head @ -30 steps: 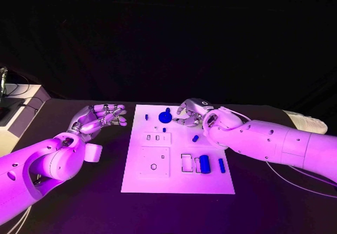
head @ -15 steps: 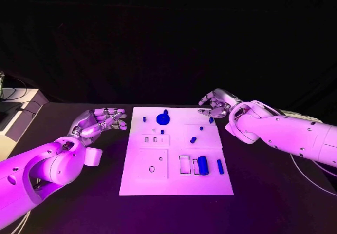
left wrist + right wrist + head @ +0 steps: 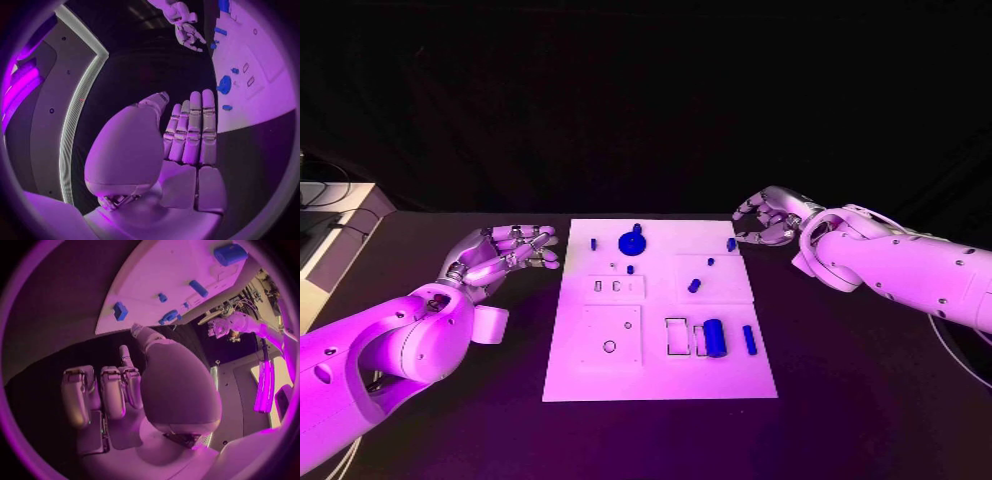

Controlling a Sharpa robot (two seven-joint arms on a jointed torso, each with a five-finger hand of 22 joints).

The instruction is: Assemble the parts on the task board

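The white task board (image 3: 661,375) lies in the middle of the table. On it are a round blue disc (image 3: 632,240), several small blue pegs such as one near the far right corner (image 3: 731,243), a large blue block (image 3: 715,337) and a thin blue bar (image 3: 749,340). My left hand (image 3: 502,255) hovers left of the board's far end, fingers straight (image 3: 190,130), holding nothing. My right hand (image 3: 769,218) hangs just past the board's far right corner, fingers loosely bent (image 3: 112,390), empty. The board (image 3: 169,270) and the disc (image 3: 224,84) also show in the wrist views.
A small white block is part of my left wrist. A pale cabinet (image 3: 336,215) stands at the far left edge. Dark table surface surrounds the board on both sides.
My right hand has drawn back from beside the blue disc, moving right and off the board's edge; a small blue peg now shows where it was. The left hand has hardly moved.
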